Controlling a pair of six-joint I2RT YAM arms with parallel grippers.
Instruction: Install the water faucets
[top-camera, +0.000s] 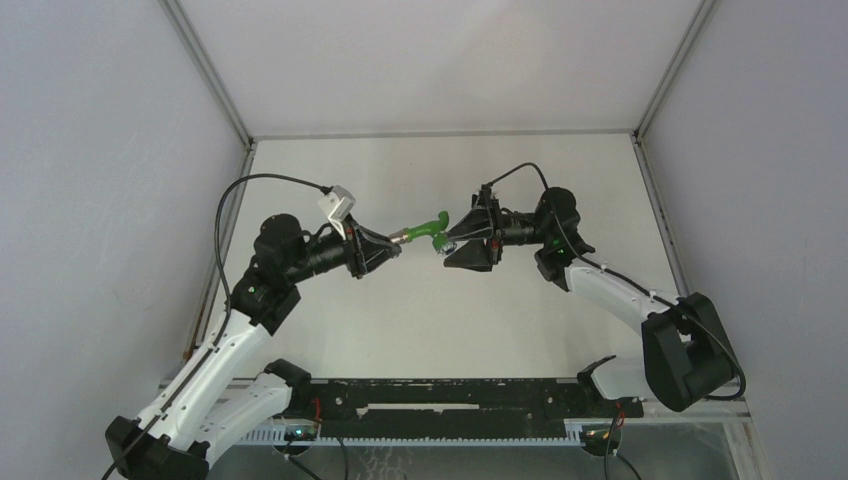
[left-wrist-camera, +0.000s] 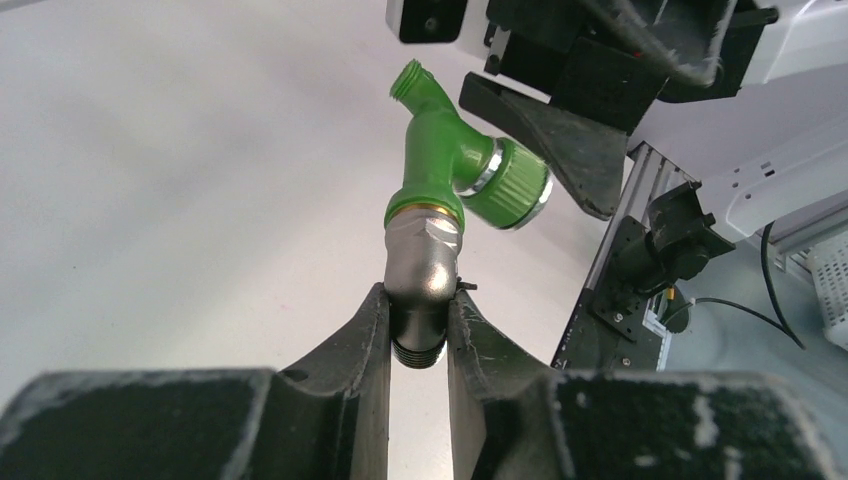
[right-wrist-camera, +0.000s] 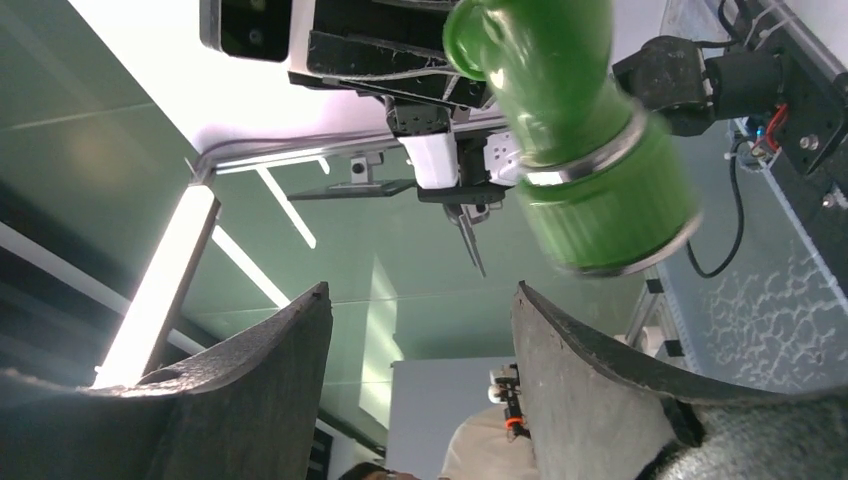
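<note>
In mid-air over the middle of the bench (top-camera: 420, 320), at the centre of the overhead frame: green tap (top-camera: 432, 226), joined at its base to grey elbow fitting (top-camera: 402, 237). In the left wrist view, upright in mid-frame, with spout (left-wrist-camera: 410, 82) toward the upper left and round knob (left-wrist-camera: 510, 185) out to the right. Clamped on the fitting's lower threaded end from both sides by left pincer (top-camera: 392, 245), fingers (left-wrist-camera: 365, 340) pressed against the metal.

Just right of the tap, right pincer (top-camera: 447, 245), spread wide and gripping nothing. In the right wrist view, knob at upper right of frame, beyond the tip of the right-hand finger rather than between the two. Touching or not, cannot tell.

Outward: bare white bench surface on every side beneath the tap. Well apart from the grey side walls (top-camera: 100, 200) at left and right of the overhead frame, and from the back wall (top-camera: 440, 60) at top. Metal edge strips (top-camera: 645, 190) along the bench's left, right and far sides. Along the near edge, at bottom of frame, a black rail (top-camera: 450, 400) between the two arm bases.
</note>
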